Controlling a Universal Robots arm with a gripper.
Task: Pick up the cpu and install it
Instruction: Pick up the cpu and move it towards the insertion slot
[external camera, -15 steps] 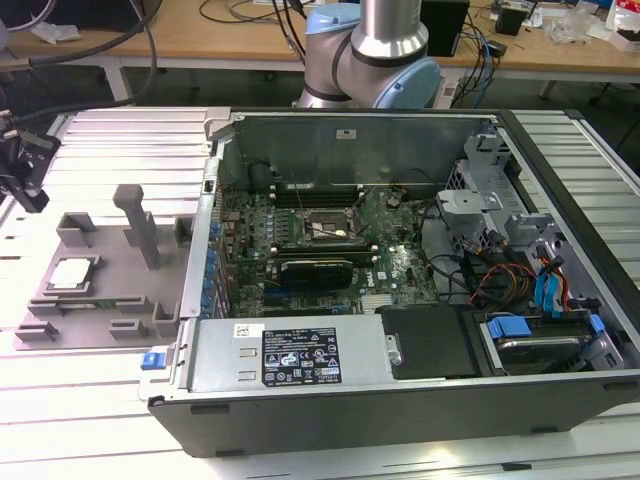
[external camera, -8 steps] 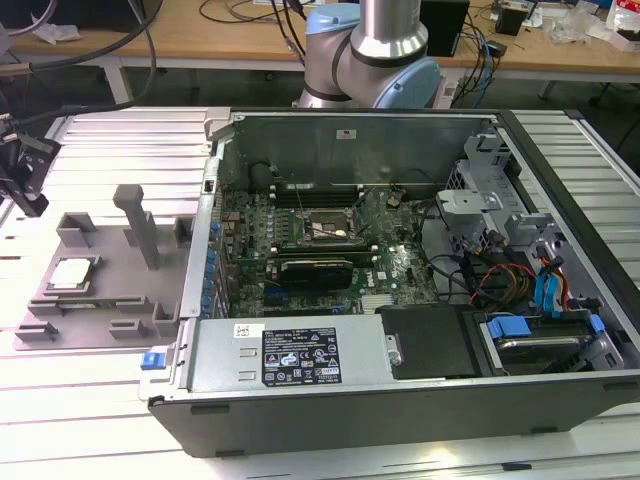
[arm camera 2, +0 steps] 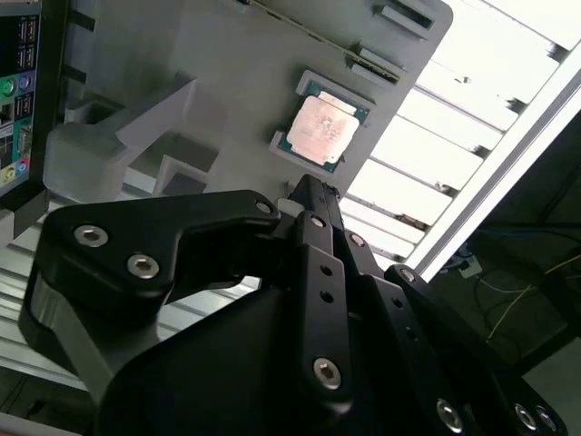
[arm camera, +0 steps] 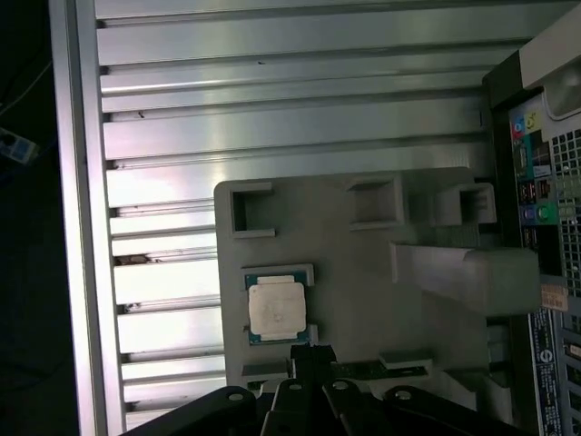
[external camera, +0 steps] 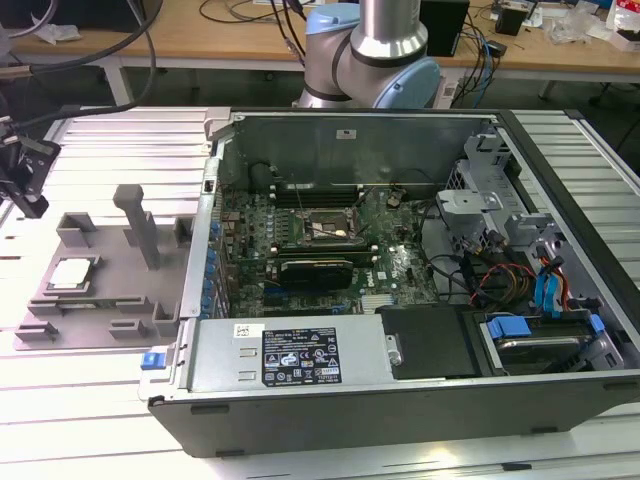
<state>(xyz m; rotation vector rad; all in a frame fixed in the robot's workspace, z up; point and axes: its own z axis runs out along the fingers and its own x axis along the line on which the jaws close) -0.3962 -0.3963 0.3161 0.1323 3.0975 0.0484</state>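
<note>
The cpu [external camera: 72, 272] lies flat in its pocket on the grey fixture plate [external camera: 100, 300] at the exterior view's left, silvery top facing up. Both wrist views show the cpu [arm camera 2: 324, 130] [arm camera: 277, 307] just beyond my fingertips. My gripper [external camera: 30, 203] hangs above the ribbed table, up and to the exterior view's left of the chip, not touching it. Its black fingers [arm camera 2: 311, 195] [arm camera: 309, 356] come together to one narrow tip with nothing between them. The motherboard socket [external camera: 322, 228] sits inside the opened computer case, its frame around a dark square.
The open computer case [external camera: 400, 380] fills the middle and the exterior view's right, with cables and drive bays inside. A tall grey post [external camera: 140, 225] and blocks stand on the fixture between the cpu and the case wall. The arm's base [external camera: 370, 50] is behind the case.
</note>
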